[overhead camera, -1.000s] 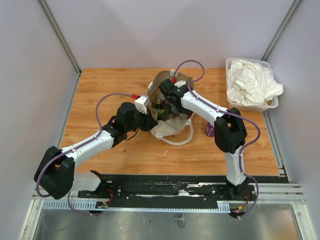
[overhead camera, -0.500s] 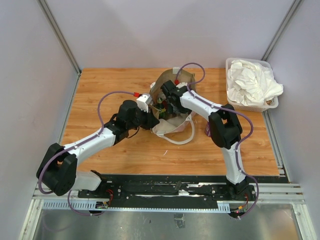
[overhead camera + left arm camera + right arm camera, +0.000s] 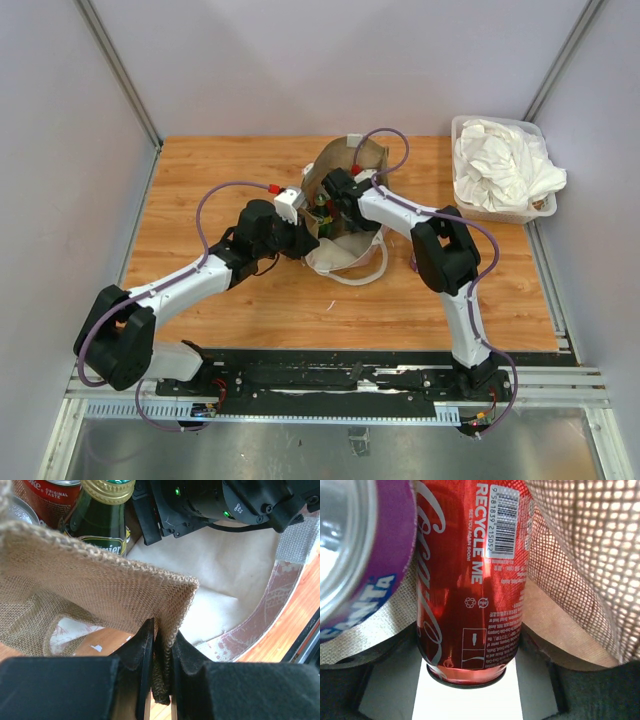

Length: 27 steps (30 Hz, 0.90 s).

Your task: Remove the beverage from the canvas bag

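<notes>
The canvas bag (image 3: 343, 258) lies in the middle of the table with its tan mouth (image 3: 345, 160) facing up. My left gripper (image 3: 300, 238) is shut on the bag's woven rim (image 3: 165, 595) and holds it up. Inside the bag are a red cola can (image 3: 470, 580), a green glass bottle (image 3: 102, 510) and a purple Fanta can (image 3: 360, 555). My right gripper (image 3: 335, 200) is inside the bag mouth. Its fingers (image 3: 380, 680) sit against both sides of the red cola can, near its base. The bag's mesh wall (image 3: 580, 555) is to their right.
A clear plastic bin (image 3: 460, 125) of white cloth stands at the back right. A sliver of a purple can (image 3: 413, 262) shows on the table behind my right forearm. Grey walls enclose the table on three sides.
My right arm has folded in toward the bag and the gripper has gone deeper into the mouth. My left gripper has kept its hold on the rim, shifting slightly.
</notes>
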Available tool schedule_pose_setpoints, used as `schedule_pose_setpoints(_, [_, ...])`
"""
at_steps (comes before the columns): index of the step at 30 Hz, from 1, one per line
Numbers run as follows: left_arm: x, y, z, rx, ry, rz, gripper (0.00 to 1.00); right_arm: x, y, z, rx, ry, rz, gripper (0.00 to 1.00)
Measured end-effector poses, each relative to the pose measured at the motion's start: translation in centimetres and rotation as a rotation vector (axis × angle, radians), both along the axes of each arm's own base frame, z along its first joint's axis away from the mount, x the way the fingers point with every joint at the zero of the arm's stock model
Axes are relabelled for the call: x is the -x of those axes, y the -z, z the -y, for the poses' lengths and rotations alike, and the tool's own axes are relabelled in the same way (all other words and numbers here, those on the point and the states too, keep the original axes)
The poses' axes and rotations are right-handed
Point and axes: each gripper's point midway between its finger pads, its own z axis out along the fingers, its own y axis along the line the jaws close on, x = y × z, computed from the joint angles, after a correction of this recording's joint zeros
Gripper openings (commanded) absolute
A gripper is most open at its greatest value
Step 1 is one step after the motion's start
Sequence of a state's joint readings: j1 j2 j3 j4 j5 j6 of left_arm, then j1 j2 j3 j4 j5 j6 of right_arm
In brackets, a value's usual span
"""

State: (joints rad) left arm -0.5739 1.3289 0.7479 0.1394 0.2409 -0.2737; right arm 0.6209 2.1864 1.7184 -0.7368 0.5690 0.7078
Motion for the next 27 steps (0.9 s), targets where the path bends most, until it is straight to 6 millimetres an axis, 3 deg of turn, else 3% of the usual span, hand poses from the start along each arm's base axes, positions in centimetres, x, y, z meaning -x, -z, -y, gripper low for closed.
schedule_pose_setpoints(3, [0.0, 0.1, -0.1, -0.005, 0.001, -0.001, 0.00, -0.3, 0.2, 0.1, 0.007, 0.002, 0.018, 0.39])
schedule_pose_setpoints(4, [0.0, 0.1, -0.1, -0.006, 0.000, 0.000, 0.00, -0.4, 0.3, 0.2, 0.009, 0.001, 0.025, 0.13])
schedule_pose_setpoints(5, [0.0, 0.1, -0.1, -0.007, -0.002, 0.000, 0.00, -0.5, 0.2, 0.2, 0.009, 0.002, 0.031, 0.02])
schedule_pose_setpoints(16, [-0.1, -0.2, -0.3, -0.008, -0.017, 0.010, 0.01, -0.5, -1.3, 0.9, -0.053, -0.038, 0.058, 0.01])
schedule_pose_setpoints(27, [-0.2, -0.3, -0.4, -0.009, -0.019, 0.012, 0.01, -0.8, -8.8, 0.2, -0.131, -0.126, 0.121, 0.01])
